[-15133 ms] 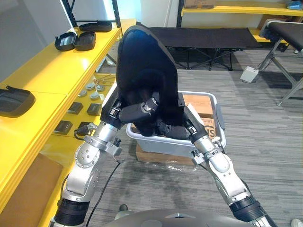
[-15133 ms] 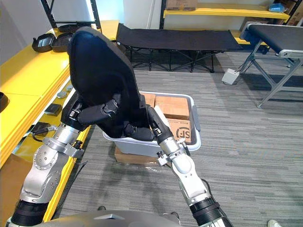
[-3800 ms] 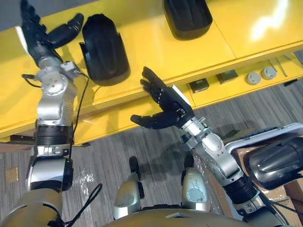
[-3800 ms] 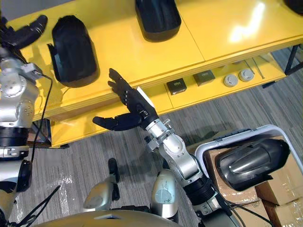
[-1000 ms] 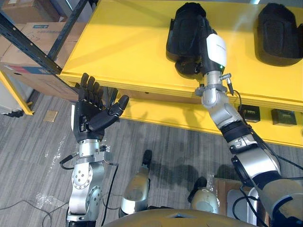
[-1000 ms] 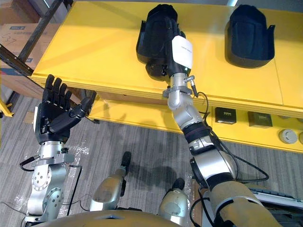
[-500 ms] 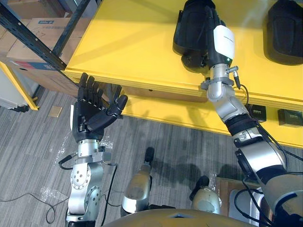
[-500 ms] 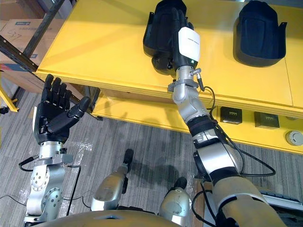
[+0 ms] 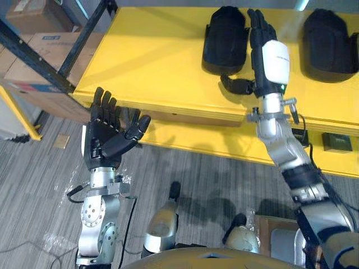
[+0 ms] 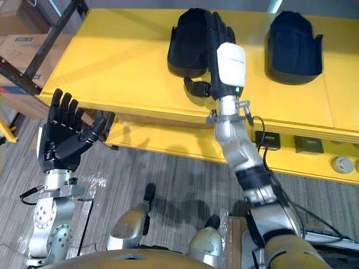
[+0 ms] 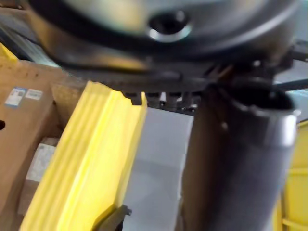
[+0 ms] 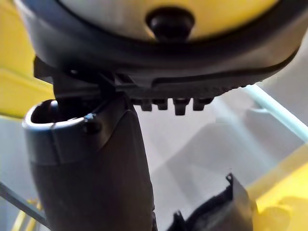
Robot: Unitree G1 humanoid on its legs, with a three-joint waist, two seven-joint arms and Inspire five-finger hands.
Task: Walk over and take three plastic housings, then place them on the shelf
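right fingers: straight and close together, reaching across the shelf along the right side of the housing; I cannot tell whether they touch it.
right thumb: stuck out sideways, just off the housing's near rim, holding nothing.
right hand: back turned up, over the shelf top, with the wrist above the front edge.
left fingers: straight and fanned apart, pointing up, thumb out to the side, empty.
left hand: palm toward the head, raised in front of the shelf's front edge near its left corner, over the floor.
housing: black, lying on the shelf top, set back from the front edge.
second housing: farther right on the same shelf, well apart, with a bare yellow strip between the two.
shelf: yellow, with a wide bare stretch from the housing to the left edge.
post: black, slanting past the left corner.
boxes: cardboard, beyond the post.
lower shelf: yellow, under the front edge, with a small dark box at its right.
floor: grey carpet, open below the left hand.
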